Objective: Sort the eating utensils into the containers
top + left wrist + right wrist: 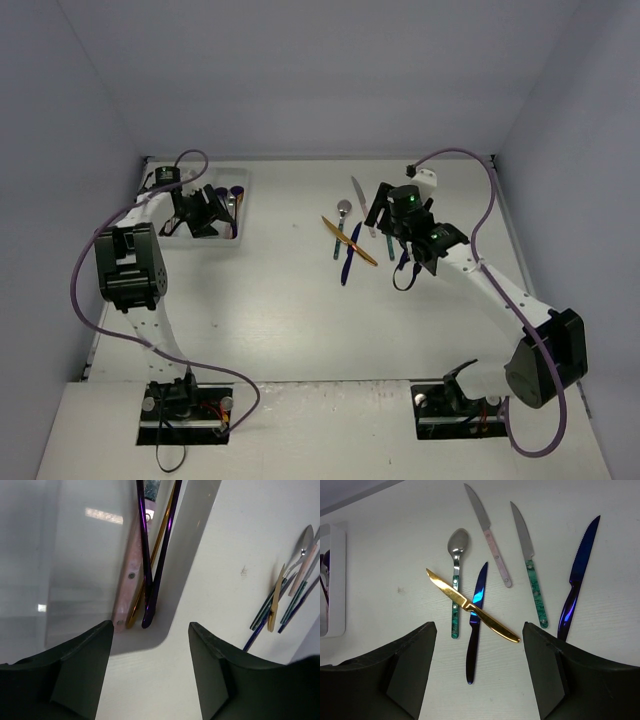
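Several utensils lie loose on the table: a gold knife [470,605] crossed over a dark blue knife [476,620], a teal-handled spoon [456,590], a pink-handled knife [489,535], a teal-handled knife [530,565] and a dark blue serrated knife [575,580]. My right gripper [477,670] is open and empty above them, nearest the dark blue knife's handle. The white tray [240,180] sits at the far left. Its right compartment holds two purple utensils [147,570], a gold one [161,540] and a pink-handled one [129,580]. My left gripper [150,670] hovers open and empty over the tray's near end.
The loose utensils also show at the right edge of the left wrist view [285,600]. The tray's end shows at the left edge of the right wrist view [335,580]. Grey walls enclose the table on three sides.
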Controlling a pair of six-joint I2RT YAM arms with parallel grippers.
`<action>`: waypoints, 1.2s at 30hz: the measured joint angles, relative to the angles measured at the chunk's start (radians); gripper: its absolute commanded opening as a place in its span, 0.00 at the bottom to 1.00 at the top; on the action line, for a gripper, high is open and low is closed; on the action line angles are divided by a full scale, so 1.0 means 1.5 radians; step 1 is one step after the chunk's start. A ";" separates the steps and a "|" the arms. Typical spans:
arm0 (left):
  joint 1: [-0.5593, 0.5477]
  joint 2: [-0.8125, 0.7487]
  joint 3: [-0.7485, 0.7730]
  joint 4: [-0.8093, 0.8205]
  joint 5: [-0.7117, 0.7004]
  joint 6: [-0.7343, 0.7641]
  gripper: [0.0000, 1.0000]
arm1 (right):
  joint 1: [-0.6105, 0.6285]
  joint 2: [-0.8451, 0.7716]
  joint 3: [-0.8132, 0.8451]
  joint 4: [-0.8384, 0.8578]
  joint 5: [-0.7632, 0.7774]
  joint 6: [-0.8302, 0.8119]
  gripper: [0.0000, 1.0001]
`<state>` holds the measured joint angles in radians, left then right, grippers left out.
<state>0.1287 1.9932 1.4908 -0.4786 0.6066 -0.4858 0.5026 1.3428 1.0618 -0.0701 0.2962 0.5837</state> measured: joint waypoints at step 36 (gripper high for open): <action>-0.142 -0.576 -0.336 0.034 -0.334 0.144 0.61 | 0.004 0.556 0.330 0.018 -0.032 -0.019 0.46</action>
<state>-0.0837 1.1294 0.9874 -0.4276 0.1055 -0.2695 0.5079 2.1771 1.5567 -0.0426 0.2483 0.5547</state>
